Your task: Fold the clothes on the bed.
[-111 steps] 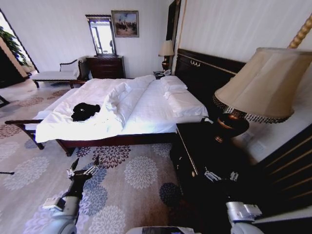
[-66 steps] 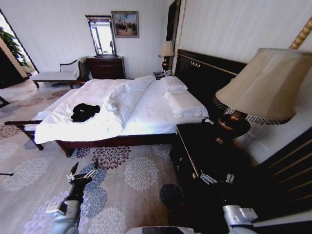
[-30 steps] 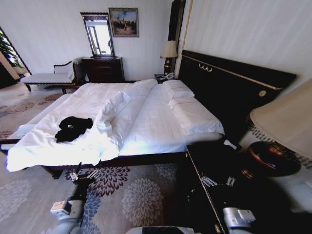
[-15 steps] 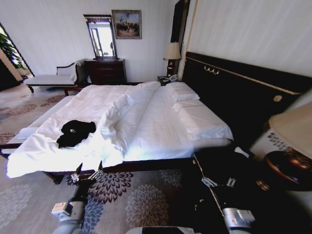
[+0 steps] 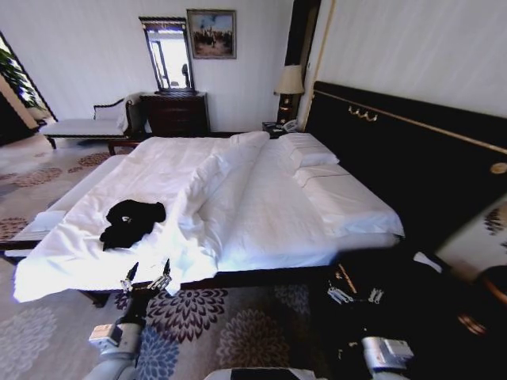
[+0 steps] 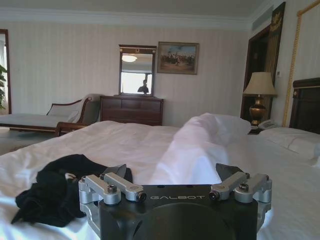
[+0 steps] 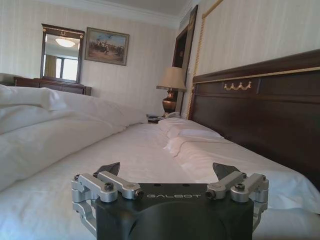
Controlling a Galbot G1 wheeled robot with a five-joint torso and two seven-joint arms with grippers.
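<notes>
Head view: black T-shirt (image 5: 131, 222) lies crumpled near the foot of the white bed (image 5: 261, 206), unfolded. Left gripper (image 5: 146, 281) and right gripper (image 5: 352, 294) hang apart-fingered, short of it. Folding not begun.

Flat white duvet lies open around the crumpled black T-shirt (image 5: 131, 222) at the frame's lower left, while a raised ridge of bunched white duvet (image 5: 207, 180) walls off its right side.
</notes>
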